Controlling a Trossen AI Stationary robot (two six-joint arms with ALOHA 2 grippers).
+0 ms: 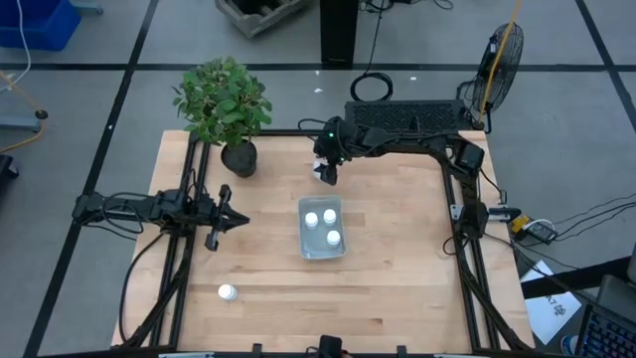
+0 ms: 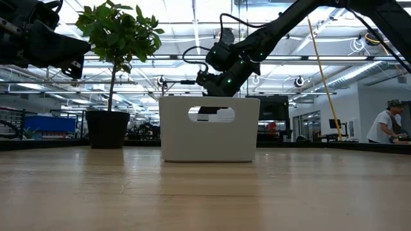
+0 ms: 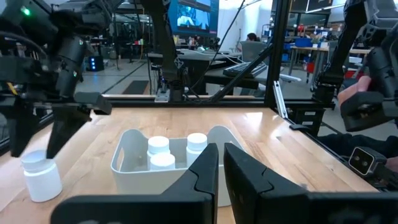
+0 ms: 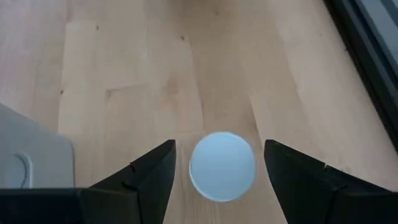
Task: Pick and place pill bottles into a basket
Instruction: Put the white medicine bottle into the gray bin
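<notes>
While the right gripper [image 4: 217, 163] hung straight above a bottle [image 4: 222, 166] standing on the counter [image 1: 397, 268] just beyond the basket [image 1: 320, 228], its jaws stood wide apart, one on each side of the cap and holding nothing. Three bottles [image 1: 329, 216] already lay in the basket, and another bottle [image 1: 228, 291] stood alone near the counter's front left. The left gripper [image 1: 237, 220] waited left of the basket, its jaws nearly closed and empty. To grip well, the right arm probably needed to drop vertically, keeping the cap centred between the jaws, and close only once they reached below the cap onto the body.
</notes>
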